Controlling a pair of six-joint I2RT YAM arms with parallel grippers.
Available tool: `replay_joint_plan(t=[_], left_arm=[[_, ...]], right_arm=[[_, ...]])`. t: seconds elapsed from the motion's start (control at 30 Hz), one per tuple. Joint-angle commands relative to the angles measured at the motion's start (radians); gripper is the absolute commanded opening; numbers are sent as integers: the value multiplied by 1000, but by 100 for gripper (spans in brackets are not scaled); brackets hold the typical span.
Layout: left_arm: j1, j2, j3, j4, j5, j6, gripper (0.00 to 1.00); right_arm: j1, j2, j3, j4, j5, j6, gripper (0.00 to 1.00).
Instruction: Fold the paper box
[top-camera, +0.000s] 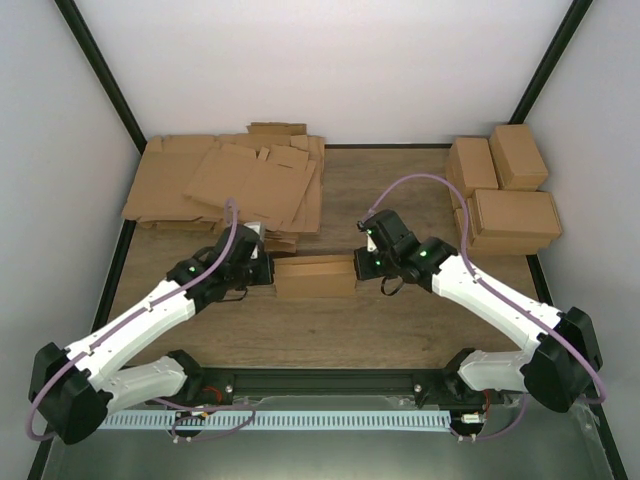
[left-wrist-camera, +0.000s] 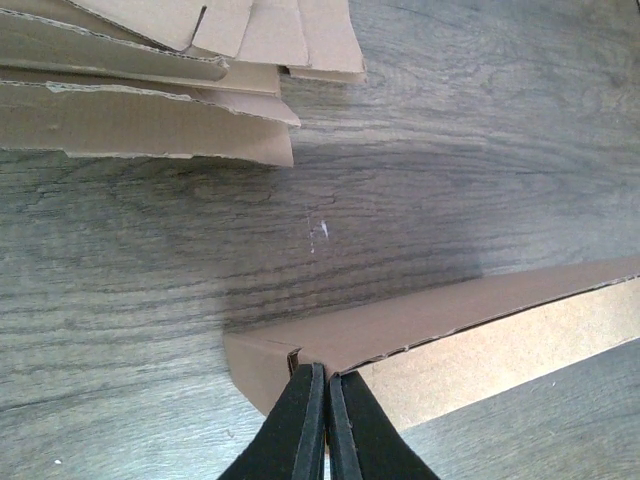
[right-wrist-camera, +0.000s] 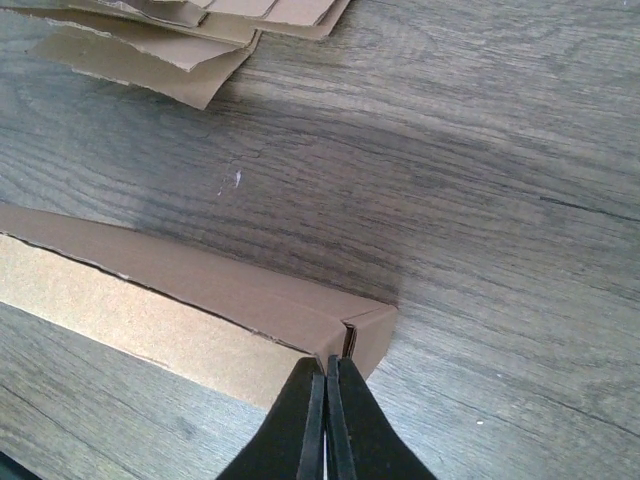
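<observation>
Table (top-camera: 400, 325), left tool (left-wrist-camera: 325, 372), right tool (right-wrist-camera: 325, 362) closed, touching box (top-camera: 315, 277)

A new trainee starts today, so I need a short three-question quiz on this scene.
1. True or false: the box lies between the left gripper and the right gripper.
2. The flat sheets lie at: A far left; B far right; C near centre.
3. Fill in: the jaws of both grippers are ____.
Key: 1 true; 2 A; 3 shut.
</observation>
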Motion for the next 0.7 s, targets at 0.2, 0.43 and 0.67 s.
replay_joint_plan(t=[0.2, 0.43, 0.67], left_arm=[[-7, -22, -37, 80, 8, -87, 4], [-22, -93, -105, 131, -23, -128, 4], [-44, -108, -151, 171, -30, -136, 4]], right_arm=[[43, -14, -14, 18, 45, 93, 1], [60, -28, -70, 60, 79, 121, 1], [65, -66, -118, 100, 101, 131, 1]])
